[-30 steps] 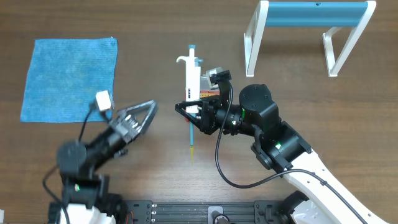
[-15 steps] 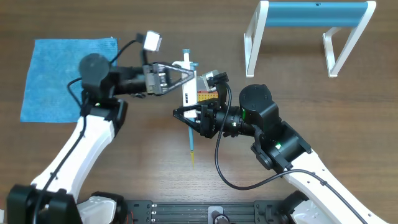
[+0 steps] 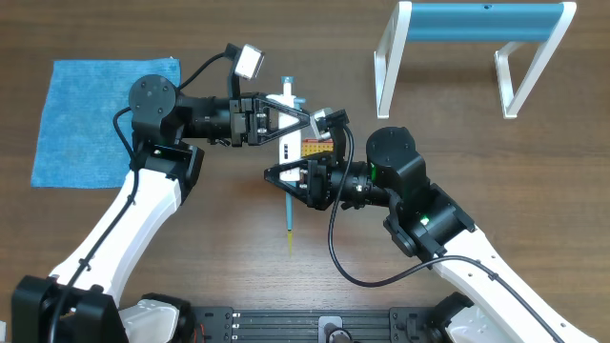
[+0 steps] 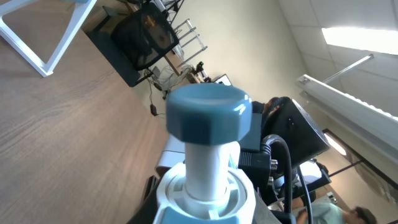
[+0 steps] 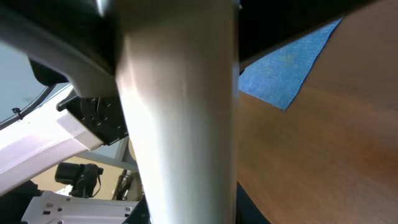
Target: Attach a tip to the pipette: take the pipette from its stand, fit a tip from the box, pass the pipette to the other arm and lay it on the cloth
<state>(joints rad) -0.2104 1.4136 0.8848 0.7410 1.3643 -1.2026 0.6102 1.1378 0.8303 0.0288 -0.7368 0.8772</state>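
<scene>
The wooden table [image 3: 191,257] carries the white-and-blue stand [image 3: 477,19] at its far right and the blue cloth [image 3: 105,122] lying flat at its far left, well apart from the spot near the middle where the two arms meet. There the right gripper [image 3: 291,179] is clamped across the mid-body of the pipette [image 3: 288,145] and holds it off the table. The left gripper [image 3: 300,122] sits at the pipette's upper body, just below the head; whether it grips the pipette cannot be told from these views. With a tip already fitted, the step in hand reads as the pass from the right arm to the left. The next move calls for the left gripper to have a firm hold before the right one lets go, then for a carry across to the cloth without knocking the tip. The pipette has a white body, a hooked finger rest [image 3: 278,92] near the head, a blue hexagonal plunger knob [image 4: 208,118] on a white stem, a thin blue shaft [image 3: 290,211], and at the end the small yellow tip [image 3: 289,240].
</scene>
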